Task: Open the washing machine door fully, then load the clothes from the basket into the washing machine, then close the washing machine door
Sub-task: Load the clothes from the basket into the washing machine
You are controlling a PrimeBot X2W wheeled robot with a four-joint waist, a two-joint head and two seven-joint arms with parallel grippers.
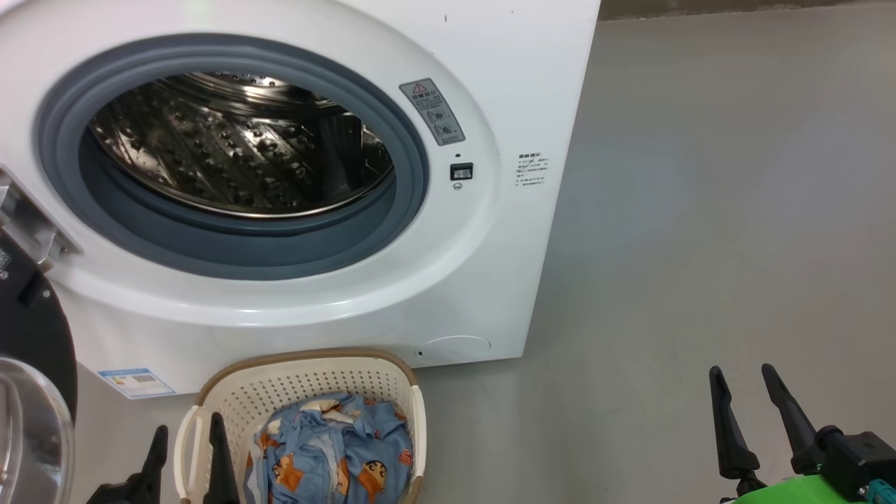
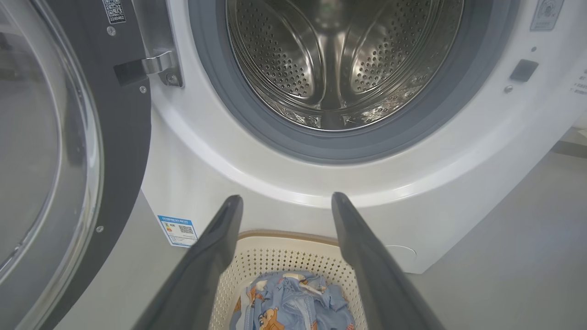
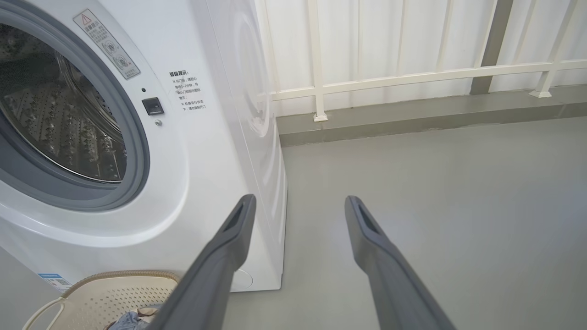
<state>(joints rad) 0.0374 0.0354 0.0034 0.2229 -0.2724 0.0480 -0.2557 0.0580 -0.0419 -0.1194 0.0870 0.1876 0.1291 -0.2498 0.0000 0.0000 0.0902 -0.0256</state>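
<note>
Clothes (image 1: pixel 336 455) lie crumpled in the basket (image 1: pixel 294 388) on the floor (image 1: pixel 700 210), just before the washing machine (image 1: pixel 455 280), whose mouth faces the robot. The washing machine door (image 1: pixel 42 329) is swung wide leftward. Left hand (image 1: pixel 189 422) and right hand (image 1: pixel 740 367) are released and hold nothing.

It looks like a laundry corner on a balcony. A white front-loading washing machine (image 1: pixel 532 84) stands on bare grey floor (image 1: pixel 700 210), with a basket (image 1: pixel 301 357) of clothes (image 1: pixel 336 448) at its six o'clock. A white railing (image 3: pixel 412 78) runs at its two o'clock.
</note>
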